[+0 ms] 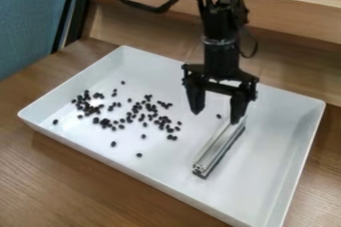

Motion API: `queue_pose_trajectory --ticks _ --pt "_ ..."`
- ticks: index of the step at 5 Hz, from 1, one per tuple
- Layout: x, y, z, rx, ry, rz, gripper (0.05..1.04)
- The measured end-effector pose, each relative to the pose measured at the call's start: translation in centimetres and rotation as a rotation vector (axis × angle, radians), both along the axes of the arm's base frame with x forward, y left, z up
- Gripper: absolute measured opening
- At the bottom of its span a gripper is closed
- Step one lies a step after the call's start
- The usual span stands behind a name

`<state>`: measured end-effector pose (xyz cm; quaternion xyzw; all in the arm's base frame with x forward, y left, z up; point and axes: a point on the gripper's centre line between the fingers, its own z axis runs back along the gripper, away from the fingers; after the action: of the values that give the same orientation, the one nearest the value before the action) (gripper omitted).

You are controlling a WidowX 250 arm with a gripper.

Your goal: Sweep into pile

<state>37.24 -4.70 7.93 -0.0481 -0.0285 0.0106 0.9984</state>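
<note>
My black gripper [216, 113] hangs over the right half of the white tray [293, 136], its two fingers spread wide apart and open, with nothing between them. Below and beside the finger on the picture's right, a silver metal bar [220, 146] with a dark underside lies slantwise on the tray floor. Its far end is partly hidden by that finger, and I cannot tell whether they touch. Small black beans [105, 122] are scattered over the left and middle of the tray, denser in two loose clusters. A few single beans lie apart, one of them just right of the finger on the picture's left.
The tray's raised rim surrounds the beans and the bar. It stands on a brown wooden table [73, 176]. Behind it rises a wooden ledge [293, 17], and a blue padded surface [27, 17] is at the upper left. A black cable loops beside the arm.
</note>
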Motion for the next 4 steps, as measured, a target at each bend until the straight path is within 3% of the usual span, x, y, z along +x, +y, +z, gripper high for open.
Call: queue_pose_trajectory --ticks 1,4 --pt "0.0 -0.5 -0.3 0.013 -0.001 -0.015 1.0" --pt "-0.3 -1.3 -3.6 0.048 0.065 -0.029 1.0"
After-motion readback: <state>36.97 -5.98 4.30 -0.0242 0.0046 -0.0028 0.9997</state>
